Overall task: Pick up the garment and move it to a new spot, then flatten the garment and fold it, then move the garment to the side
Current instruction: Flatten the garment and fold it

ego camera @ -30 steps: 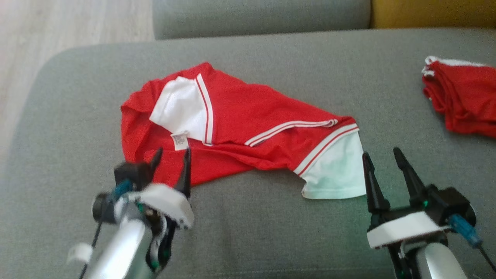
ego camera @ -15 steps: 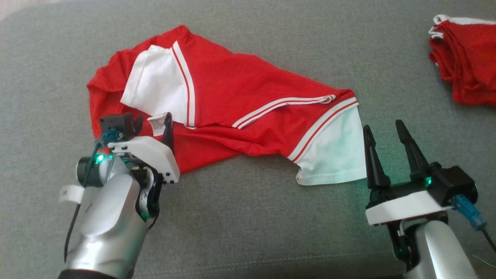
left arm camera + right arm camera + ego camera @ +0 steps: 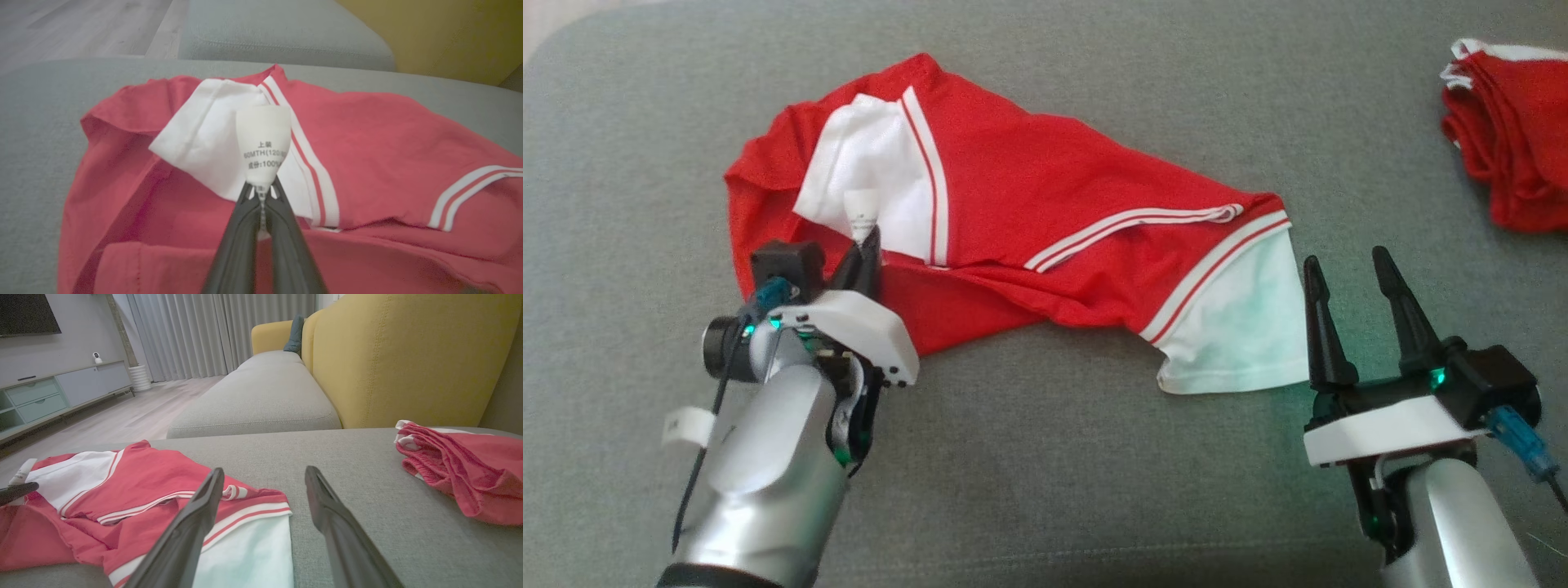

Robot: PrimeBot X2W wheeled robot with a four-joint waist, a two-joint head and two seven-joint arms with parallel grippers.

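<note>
- The left end effector (image 3: 261,192) has its two dark fingers pressed together, clamped on the lower edge of the white care label (image 3: 263,143), which stands up from between the tips with its printed side facing the left wrist camera.
- The label belongs to the garment (image 3: 1045,204), a red top with white striped trim. It lies crumpled on the grey sofa seat (image 3: 1045,474), spread from the left end effector across towards the right one.
- Just behind the pinched label, a white sleeve (image 3: 204,139) lies folded over the red fabric, edged by a red-and-white stripe.
- The right end effector (image 3: 1346,257) has its fingers well apart and grips nothing. They point up the head view from the seat's lower right.
- The garment's other white sleeve (image 3: 1241,335) lies flat just beside the right end effector's inner finger. I cannot tell whether the two touch.
- A second bundle of red cloth (image 3: 1511,139) with white edging sits well apart at the far right of the seat.
- Beyond the seat, the right wrist view shows a yellow backrest (image 3: 388,355), another grey cushion (image 3: 261,396), a pale wooden floor (image 3: 135,412), a low cabinet (image 3: 49,392) and grey curtains (image 3: 212,330).
</note>
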